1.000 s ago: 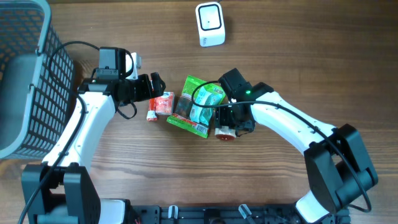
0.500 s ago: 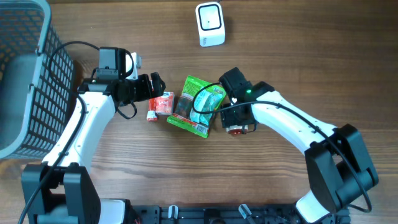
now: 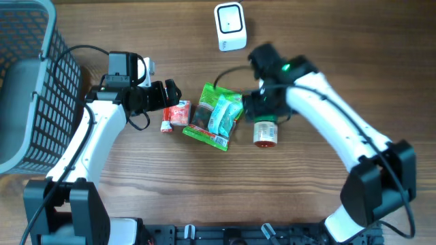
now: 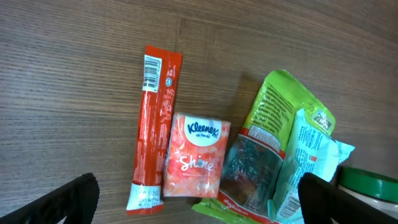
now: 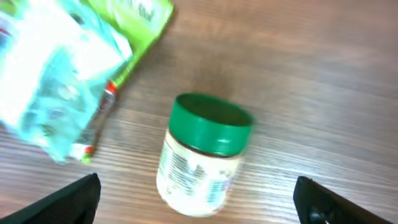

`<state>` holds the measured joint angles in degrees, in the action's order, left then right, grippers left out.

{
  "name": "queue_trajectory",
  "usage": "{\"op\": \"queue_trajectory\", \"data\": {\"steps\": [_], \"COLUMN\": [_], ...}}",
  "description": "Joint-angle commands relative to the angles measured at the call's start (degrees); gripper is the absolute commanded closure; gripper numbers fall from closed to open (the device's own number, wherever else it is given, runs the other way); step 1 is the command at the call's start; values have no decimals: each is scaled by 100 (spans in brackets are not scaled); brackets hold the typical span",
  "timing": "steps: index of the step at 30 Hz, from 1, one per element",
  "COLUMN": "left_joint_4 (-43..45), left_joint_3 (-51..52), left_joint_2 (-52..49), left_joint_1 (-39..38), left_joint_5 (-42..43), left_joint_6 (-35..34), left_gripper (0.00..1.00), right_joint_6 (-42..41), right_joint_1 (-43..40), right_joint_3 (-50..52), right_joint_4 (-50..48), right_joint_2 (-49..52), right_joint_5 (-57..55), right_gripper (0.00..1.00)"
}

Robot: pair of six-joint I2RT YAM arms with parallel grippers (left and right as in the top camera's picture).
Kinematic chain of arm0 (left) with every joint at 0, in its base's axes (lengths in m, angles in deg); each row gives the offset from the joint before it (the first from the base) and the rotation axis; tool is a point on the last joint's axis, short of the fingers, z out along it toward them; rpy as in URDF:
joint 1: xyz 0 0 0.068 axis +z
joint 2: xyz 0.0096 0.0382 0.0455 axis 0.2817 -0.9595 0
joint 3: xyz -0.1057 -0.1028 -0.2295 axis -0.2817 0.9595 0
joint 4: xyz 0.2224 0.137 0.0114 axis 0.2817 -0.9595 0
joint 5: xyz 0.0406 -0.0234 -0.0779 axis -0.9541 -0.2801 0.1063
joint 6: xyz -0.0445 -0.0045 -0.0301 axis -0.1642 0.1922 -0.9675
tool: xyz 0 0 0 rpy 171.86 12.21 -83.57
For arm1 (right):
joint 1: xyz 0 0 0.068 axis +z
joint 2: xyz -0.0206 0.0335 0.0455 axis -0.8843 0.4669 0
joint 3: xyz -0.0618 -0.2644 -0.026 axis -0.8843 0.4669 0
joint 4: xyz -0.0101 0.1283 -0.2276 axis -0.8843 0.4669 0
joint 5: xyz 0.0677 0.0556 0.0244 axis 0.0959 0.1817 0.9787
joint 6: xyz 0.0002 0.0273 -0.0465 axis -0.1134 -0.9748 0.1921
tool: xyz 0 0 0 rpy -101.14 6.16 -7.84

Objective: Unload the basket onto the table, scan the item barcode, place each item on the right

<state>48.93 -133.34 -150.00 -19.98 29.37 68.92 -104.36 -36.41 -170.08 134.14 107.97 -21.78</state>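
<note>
Right gripper [image 5: 199, 200] opened and drew back, jar [image 5: 205, 155] released

The left arm [image 3: 102, 139] and right arm [image 3: 334, 119] are built alike: smooth white shells over the long links, matte black housings at each joint. Behind the left jaws sits a boxy black module [image 3: 124, 68] with a white cap. A thin black cable [image 3: 78, 47] loops away behind it. A small green light [image 3: 283, 67] glows just behind the right jaws. The fingertips [image 4: 65, 199] are blunt and black.
</note>
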Motion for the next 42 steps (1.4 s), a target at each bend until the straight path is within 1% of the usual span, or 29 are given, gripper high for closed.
{"op": "queue_trajectory", "data": {"steps": [1,3,6,9,12,21,25,35,42], "left_joint_4": [17,17,17,17,17,17,17,17,17], "left_joint_3": [-81,-81,-81,-81,-81,-81,-81,-81,-81], "left_joint_2": [61,61,61,61,61,61,61,61,61], "left_joint_1": [48,48,48,48,48,48,48,48,48], "left_joint_5": [46,46,46,46,46,46,46,46,46], "left_joint_6": [11,11,11,11,11,11,11,11,11], "left_gripper": [0,0,0,0,0,0,0,0,0], "right_joint_6": [87,140,162,494,592,595,592,590,588], "right_joint_1": [-557,-848,-1244,-1467,-1449,-1235,-1174,-1106,-1008], "right_joint_3": [-879,-1058,-1064,-1064,-1062,-1058,-1054,-892,-699], "right_joint_4": [481,586,651,970,1113,1093,1067,699,474], "right_joint_2": [61,66,118,361,715,1843,2090,2133,2135], "right_joint_5": [695,968,1362,1862,1886,1908,1906,1917,2122], "right_gripper": [0,0,0,0,0,1,0,0,0]}}
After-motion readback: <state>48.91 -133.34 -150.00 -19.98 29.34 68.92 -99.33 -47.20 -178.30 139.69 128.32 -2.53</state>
